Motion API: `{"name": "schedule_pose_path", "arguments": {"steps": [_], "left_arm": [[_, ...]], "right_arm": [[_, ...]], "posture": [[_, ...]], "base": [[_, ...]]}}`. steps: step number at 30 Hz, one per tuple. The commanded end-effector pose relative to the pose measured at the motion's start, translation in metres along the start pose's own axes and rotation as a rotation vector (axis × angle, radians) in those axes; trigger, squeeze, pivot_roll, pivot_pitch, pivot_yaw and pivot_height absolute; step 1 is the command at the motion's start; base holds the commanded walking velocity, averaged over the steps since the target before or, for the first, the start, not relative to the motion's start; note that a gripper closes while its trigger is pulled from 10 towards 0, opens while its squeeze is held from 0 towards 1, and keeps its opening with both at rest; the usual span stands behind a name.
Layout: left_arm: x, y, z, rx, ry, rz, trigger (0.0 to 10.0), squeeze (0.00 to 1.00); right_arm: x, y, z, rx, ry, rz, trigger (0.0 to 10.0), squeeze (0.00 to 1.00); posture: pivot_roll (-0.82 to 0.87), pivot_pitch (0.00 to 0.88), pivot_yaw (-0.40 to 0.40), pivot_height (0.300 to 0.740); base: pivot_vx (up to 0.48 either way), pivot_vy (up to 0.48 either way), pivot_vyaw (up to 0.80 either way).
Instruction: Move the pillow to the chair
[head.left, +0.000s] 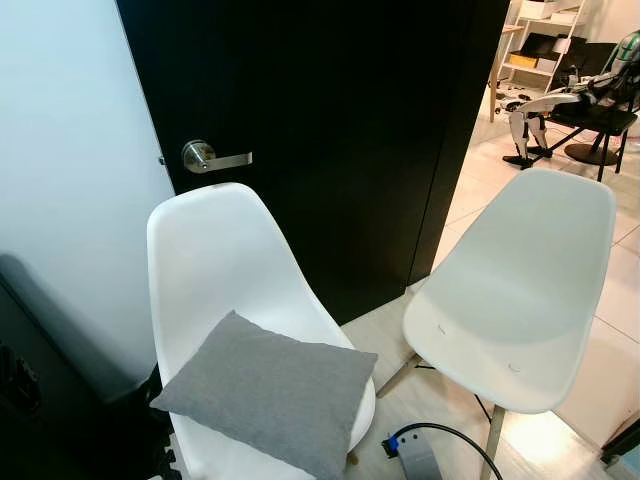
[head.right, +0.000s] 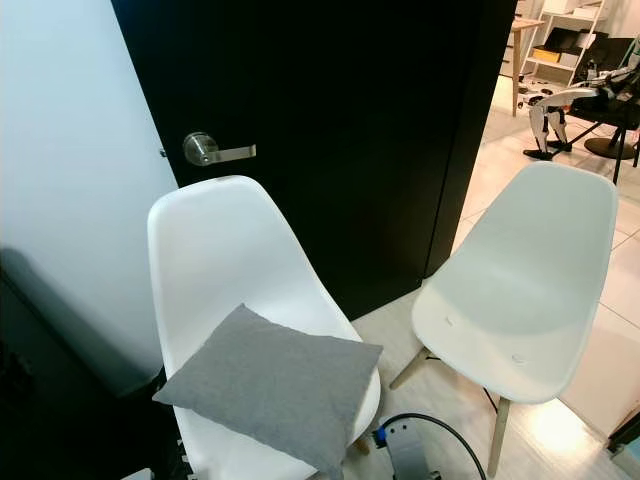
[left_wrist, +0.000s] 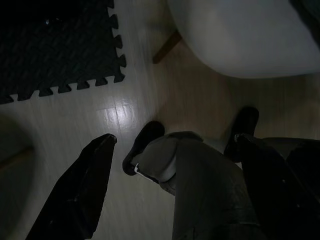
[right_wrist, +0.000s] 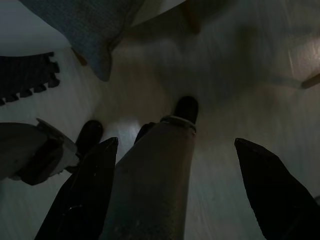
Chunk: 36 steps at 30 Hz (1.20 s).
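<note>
A grey pillow (head.left: 265, 392) lies on the seat of the left white shell chair (head.left: 215, 250), its corner hanging over the front edge. A second white chair (head.left: 520, 290) stands empty to the right. Both arms hang low at my sides. My left gripper (left_wrist: 175, 150) is open, pointing down at the floor over my own leg. My right gripper (right_wrist: 175, 150) is also open with nothing between its fingers; the pillow's corner (right_wrist: 95, 30) shows above it.
A black door (head.left: 330, 130) with a silver lever handle (head.left: 205, 156) stands behind the chairs. A grey box with a black cable (head.left: 415, 455) is part of my own right arm. A black foam mat (left_wrist: 55, 45) lies left. Shelves and another robot (head.left: 560, 100) are far right.
</note>
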<state>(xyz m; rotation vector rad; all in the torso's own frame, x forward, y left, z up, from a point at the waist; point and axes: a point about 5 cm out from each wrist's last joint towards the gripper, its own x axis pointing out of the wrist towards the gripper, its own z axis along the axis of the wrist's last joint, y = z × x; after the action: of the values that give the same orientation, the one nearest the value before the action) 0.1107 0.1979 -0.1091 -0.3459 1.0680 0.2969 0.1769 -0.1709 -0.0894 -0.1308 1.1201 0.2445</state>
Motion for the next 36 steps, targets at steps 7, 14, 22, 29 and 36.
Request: {"name": "schedule_pose_path", "arguments": {"steps": [7,14,22,29,36], "left_arm": [[-0.001,-0.001,-0.009,0.002,0.038,0.004,10.0,0.0],[0.0,-0.006,-0.011,0.013,0.059,-0.013,10.0,0.0],[0.001,-0.011,-0.008,0.054,0.067,-0.032,10.0,0.0],[0.001,-0.012,-0.006,0.065,0.066,-0.032,10.0,0.0],[0.001,-0.011,-0.008,0.072,0.076,-0.03,10.0,0.0]], "right_arm": [[-0.002,-0.011,0.003,-0.043,-0.004,-0.088,10.0,0.0],[-0.002,-0.014,0.002,-0.06,0.001,-0.11,10.0,0.0],[-0.004,-0.02,0.0,-0.061,0.005,-0.132,10.0,0.0],[-0.004,-0.021,0.002,-0.072,0.001,-0.134,10.0,0.0],[-0.004,-0.022,0.005,-0.076,-0.005,-0.138,10.0,0.0]], "posture": [[-0.03,0.026,-0.038,0.74],[-0.04,0.018,-0.043,0.74],[-0.04,0.007,-0.041,0.74],[-0.04,0.0,-0.044,0.74],[-0.03,0.0,-0.05,0.74]], "base": [[0.0,0.0,0.0],[0.0,0.0,0.0],[0.0,0.0,0.0],[-0.176,0.0,0.0],[-0.271,0.0,0.0]]}}
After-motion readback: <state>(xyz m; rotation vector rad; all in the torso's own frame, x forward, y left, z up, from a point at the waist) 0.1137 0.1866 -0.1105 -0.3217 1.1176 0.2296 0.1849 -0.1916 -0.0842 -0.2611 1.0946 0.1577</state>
